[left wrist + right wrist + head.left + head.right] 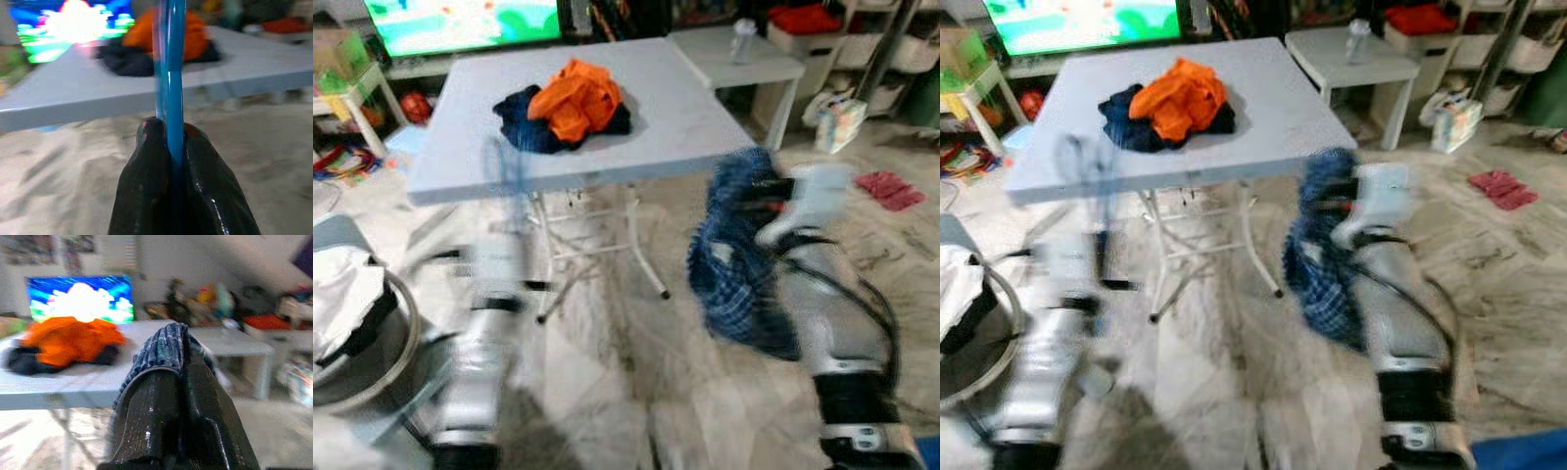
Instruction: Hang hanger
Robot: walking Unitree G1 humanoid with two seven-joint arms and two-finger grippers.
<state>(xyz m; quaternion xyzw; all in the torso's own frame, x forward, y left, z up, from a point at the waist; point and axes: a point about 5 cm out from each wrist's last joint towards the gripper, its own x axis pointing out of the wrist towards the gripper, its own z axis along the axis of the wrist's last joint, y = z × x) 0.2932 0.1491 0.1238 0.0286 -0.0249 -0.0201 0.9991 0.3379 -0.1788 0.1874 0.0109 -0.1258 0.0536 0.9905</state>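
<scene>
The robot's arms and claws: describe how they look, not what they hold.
Both arms are silver metal tubes with black bands at the joints. The right arm has a black cable looping along its side and a pale block at the wrist. Each claw has two long, glossy black fingers that taper toward the tips: the left claw and the right claw, whose fingers carry pale specks.

My head cams look down at the folding table (685,117); both wrist cams face it low, close.

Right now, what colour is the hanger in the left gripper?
Blue. The hanger shows best in the left wrist view, clamped in the left gripper.
</scene>
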